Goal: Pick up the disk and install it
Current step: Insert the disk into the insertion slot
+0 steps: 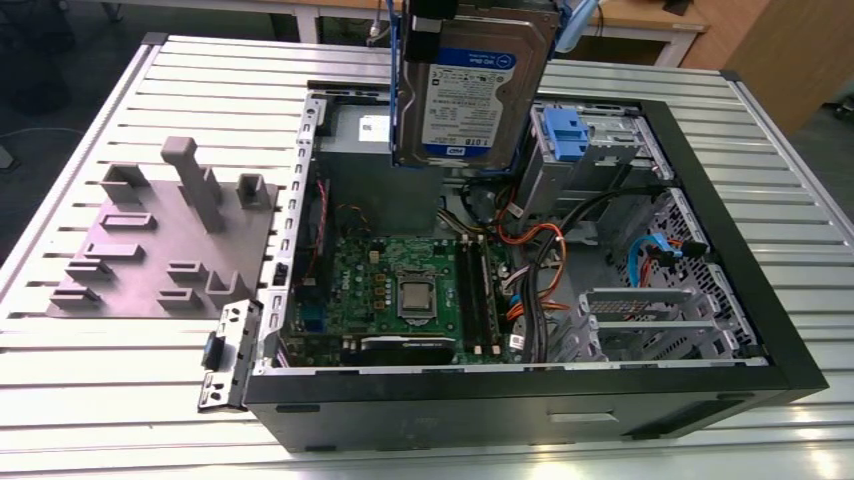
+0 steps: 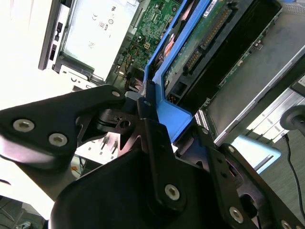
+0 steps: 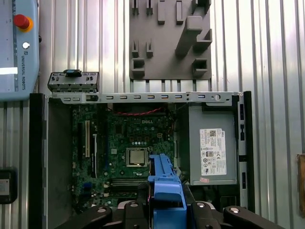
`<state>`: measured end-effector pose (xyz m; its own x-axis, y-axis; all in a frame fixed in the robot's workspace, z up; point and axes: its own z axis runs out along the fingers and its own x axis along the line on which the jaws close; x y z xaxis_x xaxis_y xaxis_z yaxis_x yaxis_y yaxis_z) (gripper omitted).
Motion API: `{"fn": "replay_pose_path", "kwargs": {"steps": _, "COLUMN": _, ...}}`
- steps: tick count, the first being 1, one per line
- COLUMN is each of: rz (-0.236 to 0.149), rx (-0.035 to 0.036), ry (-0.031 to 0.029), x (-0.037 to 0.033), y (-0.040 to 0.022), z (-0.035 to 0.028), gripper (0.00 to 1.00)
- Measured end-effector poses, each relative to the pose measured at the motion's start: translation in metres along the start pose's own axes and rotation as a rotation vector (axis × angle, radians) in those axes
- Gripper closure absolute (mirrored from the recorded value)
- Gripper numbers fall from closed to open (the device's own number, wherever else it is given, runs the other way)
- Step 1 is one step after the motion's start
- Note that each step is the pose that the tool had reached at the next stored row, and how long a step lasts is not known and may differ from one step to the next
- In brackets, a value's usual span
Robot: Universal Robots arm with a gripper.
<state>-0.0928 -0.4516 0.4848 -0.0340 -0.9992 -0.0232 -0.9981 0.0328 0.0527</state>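
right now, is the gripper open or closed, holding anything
gripper: closed on the disk, holding it above the open computer case.

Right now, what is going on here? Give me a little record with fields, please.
Holder: gripper, shut on the disk
Disk position: held in the air over the open computer case, label facing the exterior view
Disk state: not yet installed
Inside case: motherboard, grey power supply, blue caddy
Beside case: grey fixture plate on the slatted table
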Motion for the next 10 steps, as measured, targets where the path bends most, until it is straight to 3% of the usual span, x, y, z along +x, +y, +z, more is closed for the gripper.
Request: {"fn": "replay_pose_path", "kwargs": {"steps": 10, "rz": 0.0, "rx": -0.0001, "ry": 0.0001, "x": 0.0006, "y": 0.0, "z": -0.0001, "gripper": 0.64}}
